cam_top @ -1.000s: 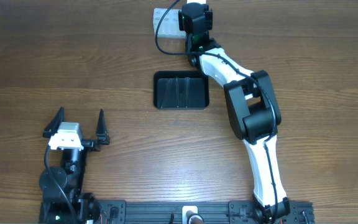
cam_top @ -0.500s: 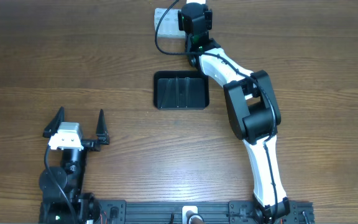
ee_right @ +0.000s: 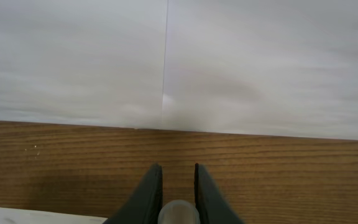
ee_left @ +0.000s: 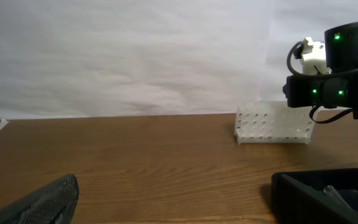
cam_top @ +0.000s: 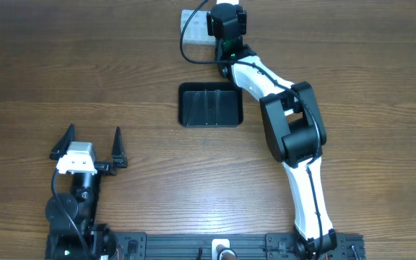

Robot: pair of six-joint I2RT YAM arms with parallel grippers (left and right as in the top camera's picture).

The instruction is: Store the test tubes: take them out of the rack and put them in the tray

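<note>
Right gripper (ee_right: 176,169) — unmoved over the last second — stands at the rack (cam_top: 191,26), fingers pinched on a test tube (ee_right: 179,213); the lift-out appears paused. Tray (cam_top: 182,106) lies near the rack, a stored tube (ee_left: 331,191) seemingly inside. Left gripper (cam_top: 92,132) rests spread, well apart — no obstacle on the path.
</note>
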